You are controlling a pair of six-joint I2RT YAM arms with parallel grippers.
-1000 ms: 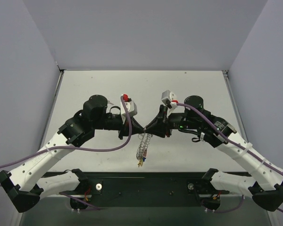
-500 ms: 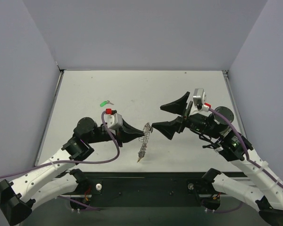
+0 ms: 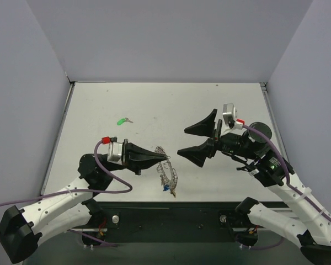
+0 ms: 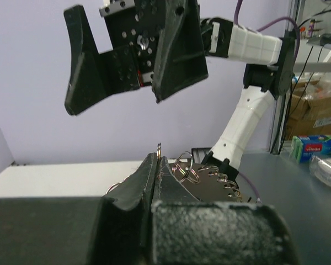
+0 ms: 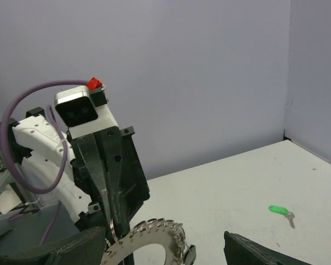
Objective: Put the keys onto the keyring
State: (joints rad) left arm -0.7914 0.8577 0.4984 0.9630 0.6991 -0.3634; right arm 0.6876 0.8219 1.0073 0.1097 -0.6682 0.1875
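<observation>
My left gripper (image 3: 167,158) is shut on a small split ring (image 4: 159,148) at the top of the silvery keyring (image 3: 166,170). The keyring hangs below the tips with small coloured keys (image 3: 166,189) at its lower end. In the right wrist view its scalloped rim (image 5: 149,233) shows just in front of the left fingers (image 5: 102,182). My right gripper (image 3: 188,142) stands open a little to the right of the keyring, touching nothing. A green key (image 3: 121,121) lies alone on the table at the back left, also the green key (image 5: 278,210) in the right wrist view.
The white table (image 3: 171,105) is closed in by grey walls at the back and both sides. A black rail (image 3: 171,218) with the arm bases runs along the near edge. Purple cables trail from both wrists.
The right gripper has opened, let go of the keyring and drawn back to the right. The left gripper has turned and risen a little with the keyring, uncovering the green key.
</observation>
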